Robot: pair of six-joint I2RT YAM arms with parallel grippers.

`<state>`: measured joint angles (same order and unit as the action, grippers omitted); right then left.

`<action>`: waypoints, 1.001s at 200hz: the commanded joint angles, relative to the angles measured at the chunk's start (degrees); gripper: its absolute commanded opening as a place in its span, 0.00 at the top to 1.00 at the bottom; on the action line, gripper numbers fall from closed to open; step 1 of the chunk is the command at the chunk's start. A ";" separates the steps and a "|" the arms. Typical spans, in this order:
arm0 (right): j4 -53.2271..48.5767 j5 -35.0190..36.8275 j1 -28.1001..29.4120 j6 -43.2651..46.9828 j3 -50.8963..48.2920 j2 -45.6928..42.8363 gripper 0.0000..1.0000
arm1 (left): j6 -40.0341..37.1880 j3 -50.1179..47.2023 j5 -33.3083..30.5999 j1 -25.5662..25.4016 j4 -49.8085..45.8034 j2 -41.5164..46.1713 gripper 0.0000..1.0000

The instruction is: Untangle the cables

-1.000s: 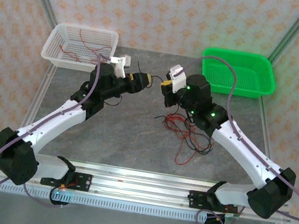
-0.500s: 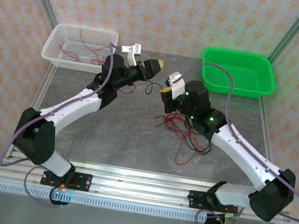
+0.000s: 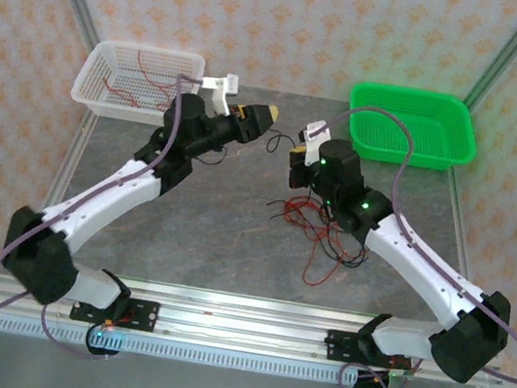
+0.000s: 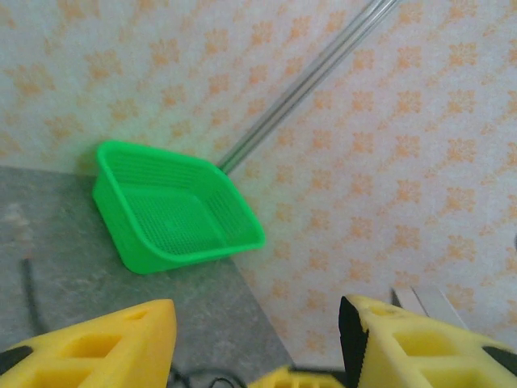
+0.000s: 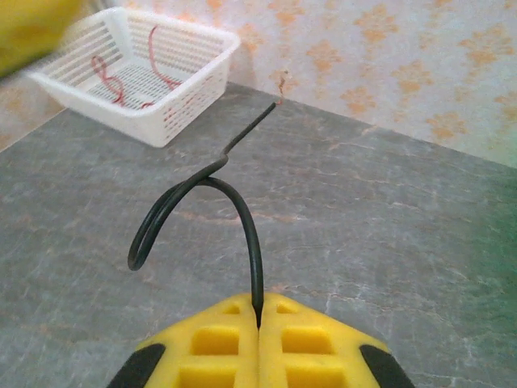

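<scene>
In the middle of the table (image 3: 212,236), the right gripper (image 5: 258,317) is squeezed shut on one black cable (image 5: 253,259). The cable loops up and away from its tips. The left gripper (image 4: 254,347) hangs just to the left, fingers apart, holding nothing. The other cables (image 3: 325,239) lie tangled on the near right.

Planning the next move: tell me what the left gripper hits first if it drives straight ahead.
The left gripper would likely reach the wall beyond the green basket, narrowly passing the shut right gripper; depth is unclear.
</scene>
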<state>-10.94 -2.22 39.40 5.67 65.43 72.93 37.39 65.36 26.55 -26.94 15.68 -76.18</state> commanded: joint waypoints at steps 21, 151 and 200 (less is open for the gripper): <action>-3.06 9.16 0.24 -9.59 11.82 -1.23 1.00 | -11.21 -9.25 -7.25 -3.02 -6.72 9.38 0.45; -17.32 14.18 -1.05 -11.98 46.42 6.11 1.00 | -20.60 -11.79 -13.76 -19.54 4.57 -5.36 0.45; -19.94 11.88 -1.25 -12.52 56.33 9.31 1.00 | -22.64 -9.00 -12.27 -22.44 12.47 -11.65 0.42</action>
<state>-28.88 10.52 38.41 -6.66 117.23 81.28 17.41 52.73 14.06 -47.75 21.02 -85.38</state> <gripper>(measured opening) 0.050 0.568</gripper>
